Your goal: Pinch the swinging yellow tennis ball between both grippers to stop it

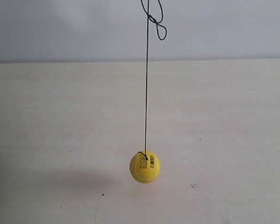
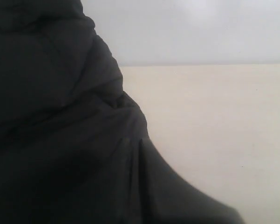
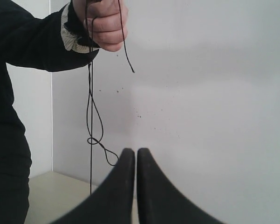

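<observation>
The yellow tennis ball (image 1: 145,167) hangs above the table on a thin dark string (image 1: 146,93), its barcode sticker facing the exterior camera. Neither gripper shows in the exterior view. In the right wrist view my right gripper (image 3: 136,152) is shut with nothing between its black fingers, and the string (image 3: 90,116) hangs just beyond it; the ball is out of that view. In the left wrist view my left gripper (image 2: 140,142) is dim against dark cloth, its fingers pressed together along a thin seam. No ball appears there.
A person's hand (image 3: 105,23) holds the string's upper end, and a knotted loop (image 1: 157,21) hangs below it. Their dark sleeve and clothing (image 2: 46,93) fill much of the left wrist view. The beige table (image 1: 223,116) runs back to a pale wall (image 1: 60,28).
</observation>
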Tool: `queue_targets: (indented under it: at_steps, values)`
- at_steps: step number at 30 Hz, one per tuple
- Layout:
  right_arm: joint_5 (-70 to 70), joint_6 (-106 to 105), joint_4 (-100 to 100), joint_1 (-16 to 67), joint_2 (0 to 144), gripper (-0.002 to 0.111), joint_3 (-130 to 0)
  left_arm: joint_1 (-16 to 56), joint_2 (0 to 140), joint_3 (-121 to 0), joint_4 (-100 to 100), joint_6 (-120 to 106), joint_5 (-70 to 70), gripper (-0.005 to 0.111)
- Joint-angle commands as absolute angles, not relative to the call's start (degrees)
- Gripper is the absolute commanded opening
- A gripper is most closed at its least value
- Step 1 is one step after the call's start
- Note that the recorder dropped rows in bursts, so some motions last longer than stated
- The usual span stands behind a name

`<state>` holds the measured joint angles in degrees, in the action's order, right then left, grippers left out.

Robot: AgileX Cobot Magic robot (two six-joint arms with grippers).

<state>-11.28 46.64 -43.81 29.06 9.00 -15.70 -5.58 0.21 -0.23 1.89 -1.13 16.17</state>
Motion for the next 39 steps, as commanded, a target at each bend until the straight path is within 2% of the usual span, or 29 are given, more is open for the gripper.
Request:
queue_targets:
  at_steps: [1, 32, 39]
  values:
    - [-11.19, 46.57, -43.78, 29.22, 8.62, 0.0, -15.4, -5.8, 0.0, 0.0, 1.96, -0.99, 16.71, 0.005]
    - [-10.82, 46.32, -43.78, 29.22, 8.62, 0.0, -15.4, -5.8, 0.0, 0.0, 2.19, -0.99, 16.71, 0.005]
    - [-10.7, 39.83, -34.6, 29.1, 8.22, 0.0, -15.3, -5.8, 0.0, 0.0, 2.19, -0.99, 16.71, 0.005]
